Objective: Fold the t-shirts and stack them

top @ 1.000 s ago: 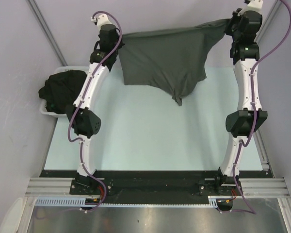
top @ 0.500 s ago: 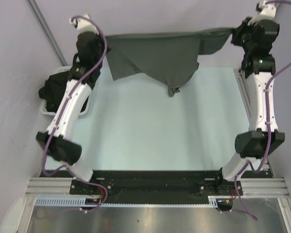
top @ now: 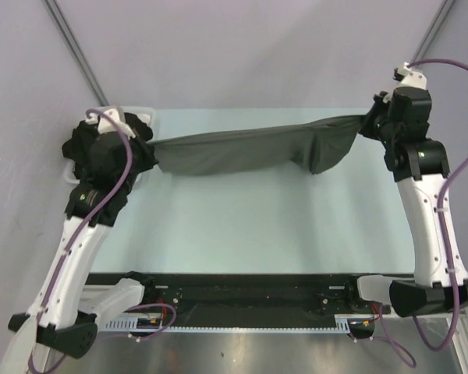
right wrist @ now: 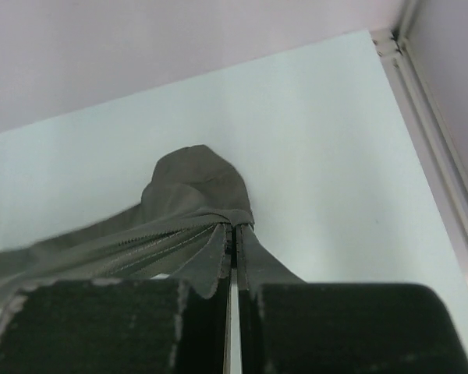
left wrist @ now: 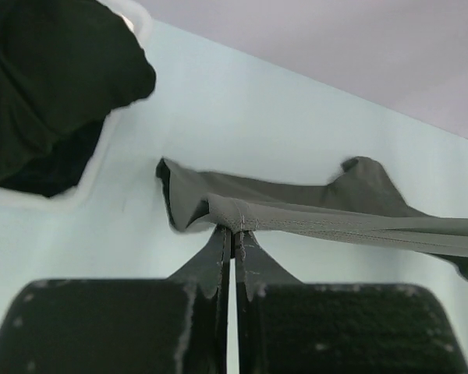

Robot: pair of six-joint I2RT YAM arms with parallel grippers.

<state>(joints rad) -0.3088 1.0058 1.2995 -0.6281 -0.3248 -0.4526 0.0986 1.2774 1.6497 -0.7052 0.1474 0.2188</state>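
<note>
Top view: charcoal grey t-shirt (top: 242,152), soft matte cloth, stretched as a sagging band over the pale bench (top: 257,226) between left pincer (top: 150,148) and right pincer (top: 366,123). Black t-shirts (top: 82,148) heaped in the white tray (top: 144,109), far left.
Left wrist: pincer clamped tight on a stitched hem.
Right wrist: pincer pinched on bunched, seamed cloth.

**Greys and Blacks Against a Pale Mint Table (top: 257,226)**

The stretched t-shirt (top: 242,152) is plain charcoal grey. The heaped t-shirts (left wrist: 39,86) are black, in a white tray (top: 144,109). The left arm (top: 70,261) and right arm (top: 425,210) are white with black joints.
</note>
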